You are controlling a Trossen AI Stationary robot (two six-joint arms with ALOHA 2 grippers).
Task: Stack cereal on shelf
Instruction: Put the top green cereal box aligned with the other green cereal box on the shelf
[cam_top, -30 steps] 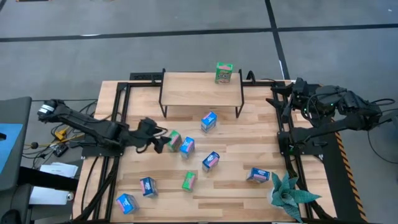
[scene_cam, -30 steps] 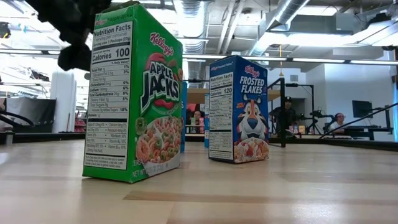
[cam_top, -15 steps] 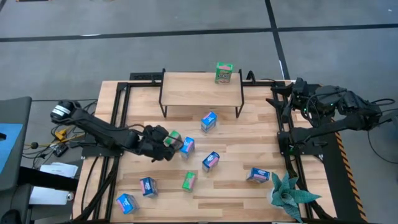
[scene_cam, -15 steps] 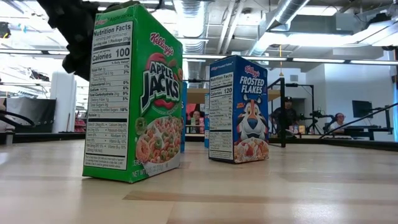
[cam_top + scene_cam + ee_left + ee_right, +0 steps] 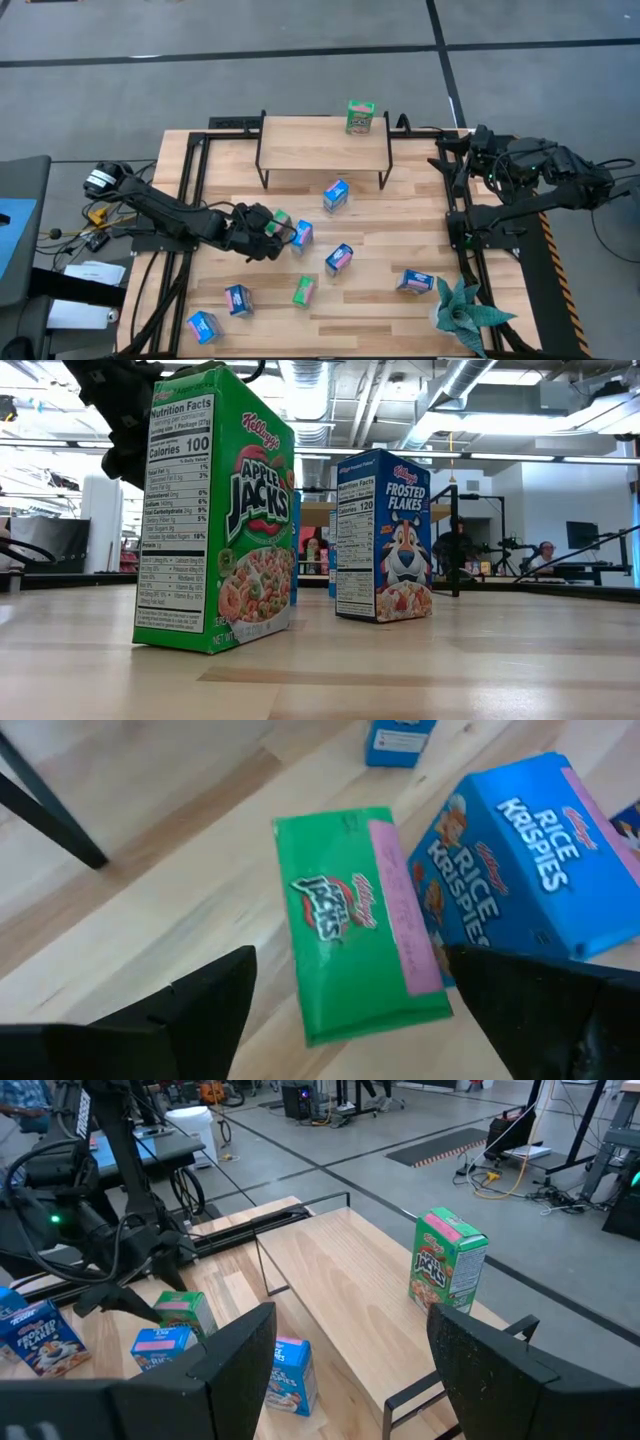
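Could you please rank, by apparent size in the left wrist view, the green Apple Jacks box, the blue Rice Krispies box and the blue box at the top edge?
1. Rice Krispies box, partly cropped.
2. Apple Jacks box, similar, so unsure.
3. Blue box at the edge, farther away and cropped.

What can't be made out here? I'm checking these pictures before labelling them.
- Left claw: in the high view its dark body covers part of the green box, so contact is unclear.
- Low view: the Apple Jacks box hides the boxes behind it.
- Blue Rice Krispies box: cut by the left wrist picture's edge.
- Shelf box: print too small from above.
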